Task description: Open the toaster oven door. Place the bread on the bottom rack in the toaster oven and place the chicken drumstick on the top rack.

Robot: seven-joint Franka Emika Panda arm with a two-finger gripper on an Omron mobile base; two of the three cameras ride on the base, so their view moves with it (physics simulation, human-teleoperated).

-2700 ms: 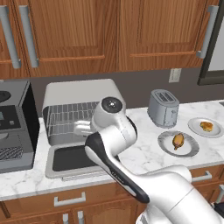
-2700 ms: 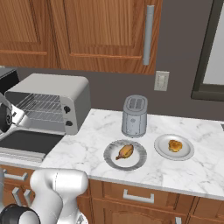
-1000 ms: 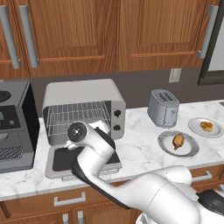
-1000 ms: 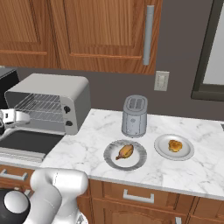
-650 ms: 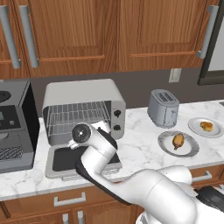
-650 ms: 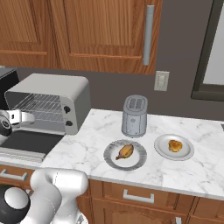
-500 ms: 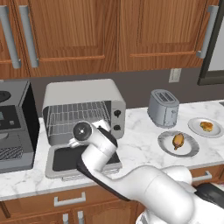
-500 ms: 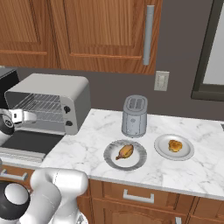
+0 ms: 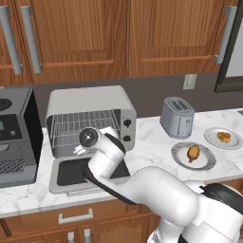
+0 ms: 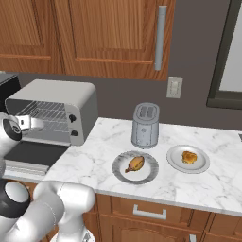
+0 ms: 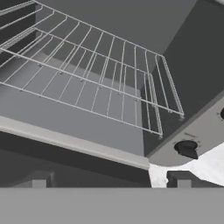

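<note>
Where toaster oven door (image 9: 71, 173) gapes, gripper (image 11: 109, 180) unclenched.

The white arm (image 9: 109, 156) stands between me and the toaster oven (image 9: 90, 102), covering the lower right of its open mouth, so the bottom rack (image 11: 100, 98) just beyond the pincer (image 11: 109, 179) cannot be followed to its end from the left. The toaster oven door (image 9: 71, 172), lying flat beneath the pincer, is partly hidden by that same arm. Looking along the fingers, the racks run off the left and top edges. Far to the pincer's right, the bread (image 10: 189, 157) is plain to see on a plate.
</note>
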